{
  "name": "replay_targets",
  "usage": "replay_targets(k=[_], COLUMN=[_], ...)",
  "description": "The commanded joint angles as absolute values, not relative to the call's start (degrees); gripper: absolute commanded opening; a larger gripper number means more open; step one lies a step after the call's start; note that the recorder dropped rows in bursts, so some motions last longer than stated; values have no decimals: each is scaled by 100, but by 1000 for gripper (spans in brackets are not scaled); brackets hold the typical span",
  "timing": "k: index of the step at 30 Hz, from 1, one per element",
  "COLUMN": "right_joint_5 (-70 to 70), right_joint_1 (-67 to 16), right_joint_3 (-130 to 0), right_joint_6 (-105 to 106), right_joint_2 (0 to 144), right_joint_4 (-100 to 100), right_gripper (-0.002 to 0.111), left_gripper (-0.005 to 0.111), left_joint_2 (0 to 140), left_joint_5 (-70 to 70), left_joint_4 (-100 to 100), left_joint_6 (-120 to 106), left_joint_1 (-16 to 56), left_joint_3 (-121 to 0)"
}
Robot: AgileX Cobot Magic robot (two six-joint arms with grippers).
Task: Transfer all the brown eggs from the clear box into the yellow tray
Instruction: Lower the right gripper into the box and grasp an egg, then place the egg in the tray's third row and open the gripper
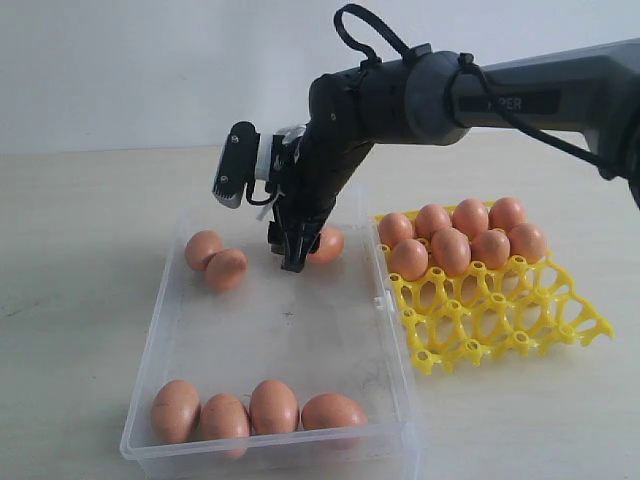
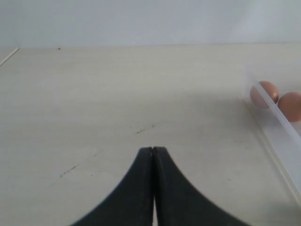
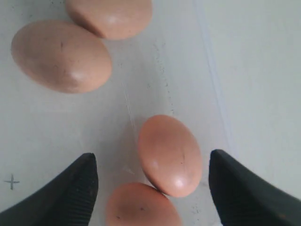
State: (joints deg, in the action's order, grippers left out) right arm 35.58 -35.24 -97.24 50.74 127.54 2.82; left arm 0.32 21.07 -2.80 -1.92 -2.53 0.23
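Observation:
The clear box (image 1: 395,350) holds several brown eggs: two at its far left (image 1: 215,258), two by the far wall (image 1: 327,244) and a row along the near wall (image 1: 255,410). My right gripper (image 1: 293,255) reaches down into the box, open. In the right wrist view one egg (image 3: 169,154) lies between its fingers (image 3: 153,157), touching a second egg (image 3: 141,207); two more (image 3: 61,55) lie beyond. The yellow tray (image 1: 500,320) right of the box carries several eggs (image 1: 455,240) in its far rows. My left gripper (image 2: 153,149) is shut, empty, over bare table.
The left wrist view shows a corner of the box (image 2: 275,125) with two eggs (image 2: 265,93) behind its wall. The right arm's dark body (image 1: 400,100) hangs over the box's far side. The tray's near cups (image 1: 470,335) hold nothing.

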Motion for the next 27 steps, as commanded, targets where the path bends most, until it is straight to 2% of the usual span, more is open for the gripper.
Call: replay_targets(k=[1, 12, 15, 17, 20, 23, 26, 27], right_joint_5=[3290, 2818, 2805, 2762, 2739, 2772, 2370, 1718], right_joint_1=[-3535, -3522, -3522, -3522, -3522, -3522, -3522, -3522], right_joint_3=[-9760, -9909, -9919, -9919, -9919, -9919, -9701, -9216], right_joint_6=[5139, 5094, 5094, 5094, 5081, 4600, 3842, 3080], right_joint_2=[12995, 13415, 13488, 13488, 13488, 13369, 12962, 12537], right_joint_4=[246, 101, 113, 113, 208, 299, 272, 259], right_gripper=[64, 64, 60, 53, 32, 0, 0, 0], left_gripper=[0, 0, 0, 0, 0, 0, 0, 0], left_joint_2=[0, 0, 0, 0, 0, 0, 0, 0], left_joint_5=[2027, 2027, 2027, 2027, 2027, 2027, 2027, 2027], left_joint_4=[-311, -311, -311, -311, -311, -311, -311, -311], left_joint_6=[-159, -159, -159, -159, -159, -159, -159, -159], left_joint_1=[-224, -224, -224, -224, -224, -224, -224, -224], left_joint_3=[0, 0, 0, 0, 0, 0, 0, 0])
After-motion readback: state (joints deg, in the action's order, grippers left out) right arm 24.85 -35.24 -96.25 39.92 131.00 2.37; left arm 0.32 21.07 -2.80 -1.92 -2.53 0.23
